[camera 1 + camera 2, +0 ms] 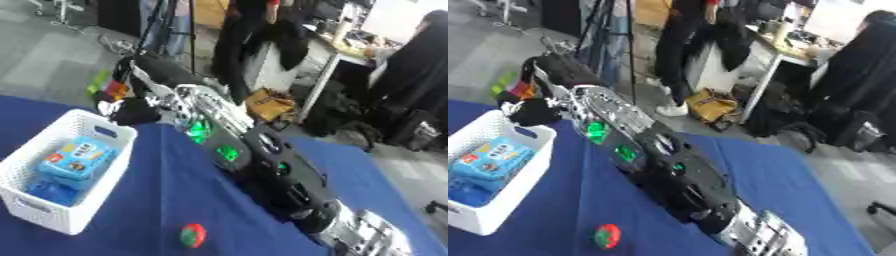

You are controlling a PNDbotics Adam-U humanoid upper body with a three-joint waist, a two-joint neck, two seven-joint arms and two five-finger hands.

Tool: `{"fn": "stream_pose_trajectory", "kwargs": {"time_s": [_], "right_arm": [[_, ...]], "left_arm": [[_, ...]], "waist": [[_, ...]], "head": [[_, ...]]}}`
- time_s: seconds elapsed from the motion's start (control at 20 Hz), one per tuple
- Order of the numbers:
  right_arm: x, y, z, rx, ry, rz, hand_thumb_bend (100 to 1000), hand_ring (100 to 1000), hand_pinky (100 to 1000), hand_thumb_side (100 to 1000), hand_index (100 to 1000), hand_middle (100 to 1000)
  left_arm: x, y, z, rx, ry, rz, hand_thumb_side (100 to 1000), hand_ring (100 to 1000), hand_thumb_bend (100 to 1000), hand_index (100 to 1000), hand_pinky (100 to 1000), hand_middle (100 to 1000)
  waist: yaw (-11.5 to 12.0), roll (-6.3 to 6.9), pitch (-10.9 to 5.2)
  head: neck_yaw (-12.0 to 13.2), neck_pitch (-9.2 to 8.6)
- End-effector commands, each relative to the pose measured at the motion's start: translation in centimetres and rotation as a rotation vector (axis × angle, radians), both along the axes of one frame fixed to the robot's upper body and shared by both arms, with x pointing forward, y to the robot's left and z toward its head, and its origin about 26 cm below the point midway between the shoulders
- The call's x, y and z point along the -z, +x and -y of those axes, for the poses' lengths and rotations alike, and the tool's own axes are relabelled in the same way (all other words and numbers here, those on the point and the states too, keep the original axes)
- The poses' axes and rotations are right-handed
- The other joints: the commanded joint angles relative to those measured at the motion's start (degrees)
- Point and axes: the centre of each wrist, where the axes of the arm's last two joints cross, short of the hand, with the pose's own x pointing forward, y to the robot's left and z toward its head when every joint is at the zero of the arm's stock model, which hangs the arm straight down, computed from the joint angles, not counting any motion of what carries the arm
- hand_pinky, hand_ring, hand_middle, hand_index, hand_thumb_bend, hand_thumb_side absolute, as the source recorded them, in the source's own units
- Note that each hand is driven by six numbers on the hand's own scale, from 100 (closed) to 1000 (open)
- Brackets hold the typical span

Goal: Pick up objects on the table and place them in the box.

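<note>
A white slotted box [98, 200] stands at the left on the blue table and holds blue packets [77, 159]. My right arm reaches across from the lower right. Its black right hand [133, 111] hovers just past the box's far right corner. The hand's fingers curl round a small thing [113, 91] in red, orange and green, most of which is hidden. A small red and green ball [192, 235] lies on the cloth near the front, right of the box. My left hand shows in no view.
The blue cloth [175, 190] runs to a far edge just behind the box. Beyond it are grey floor, a brown bag [269, 104], a desk and people standing. My forearm [262, 165] crosses the table's middle.
</note>
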Motion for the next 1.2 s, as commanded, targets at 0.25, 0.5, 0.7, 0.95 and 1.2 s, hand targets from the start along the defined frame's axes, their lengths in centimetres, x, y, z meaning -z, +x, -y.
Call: {"fn": "stream_pose_trajectory", "kwargs": {"time_s": [0.25,0.5,0.7,0.95,1.2], "right_arm": [[-1.5,-0.3,1.9,0.025,0.018,0.080,100,739,912,517,383,309],[-1.4,0.1,2.6,0.043,0.025,0.091,100,738,913,519,384,309],[-1.2,0.2,3.4,0.067,0.023,0.107,100,732,910,517,384,307],[-1.5,0.2,3.9,0.045,0.061,0.204,100,713,901,511,381,303],[-1.6,0.7,3.8,-0.002,0.214,0.308,100,673,859,485,378,298]], "left_arm": [[-1.4,-0.4,0.3,0.022,-0.001,0.050,985,896,100,871,940,883],[-1.6,-0.4,0.3,0.021,0.004,0.053,989,897,100,871,940,885],[-1.9,-0.4,0.3,0.023,0.006,0.060,990,897,100,871,941,885],[-2.2,-0.4,0.4,0.027,0.004,0.064,991,898,100,871,942,886],[-2.2,-0.5,0.5,0.033,0.002,0.062,996,900,100,871,943,886]], "waist": [[2.2,0.62,0.06],[2.6,0.62,0.88],[3.3,0.62,1.69],[4.4,0.62,2.24],[5.0,0.62,2.55]], "head": [[-1.9,-1.42],[-3.6,-1.12],[-5.1,-1.83],[-7.3,-2.46],[-8.4,-2.74]]}}
